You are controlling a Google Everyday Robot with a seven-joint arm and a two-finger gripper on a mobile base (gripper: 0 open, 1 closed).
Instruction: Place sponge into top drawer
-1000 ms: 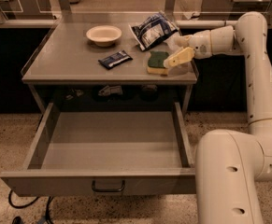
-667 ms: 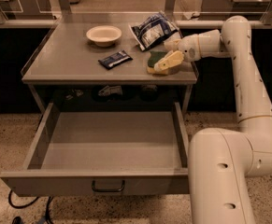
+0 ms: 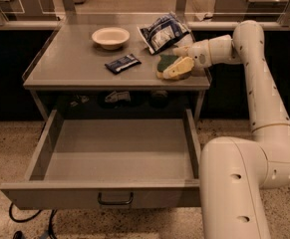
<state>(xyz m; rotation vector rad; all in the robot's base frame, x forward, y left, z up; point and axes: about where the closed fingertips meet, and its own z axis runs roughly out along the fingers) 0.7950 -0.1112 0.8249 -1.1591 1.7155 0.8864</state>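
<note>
Nearest of all, the top drawer stands pulled far out from under the table, its flat grey front panel facing forward with a small dark handle at the centre and its shallow grey inside lying bare to view. A dark cable trails over the speckled floor below its left corner. To the right of the drawer rises the bulky cream body of the robot arm, which climbs, bends and reaches leftward over the table's right edge. In the shadowed gap under the tabletop a few dim shapes show, too dark to make out. On the tabletop, a dark blue wrapper packet lies flat a little left of centre. Right of it, near the front right corner, sits the sponge – dark green layer up, yellow foam at its near edge, resting on the table, outside the drawer. The gripper is right at the sponge, coming in from the right and low over the surface, its pale tip crossing the sponge's near side – it is not yet clamped on the sponge, merely set about it. Farther back stands a shallow cream bowl, and right of the bowl, just behind the sponge, a crumpled blue and white bag
</note>
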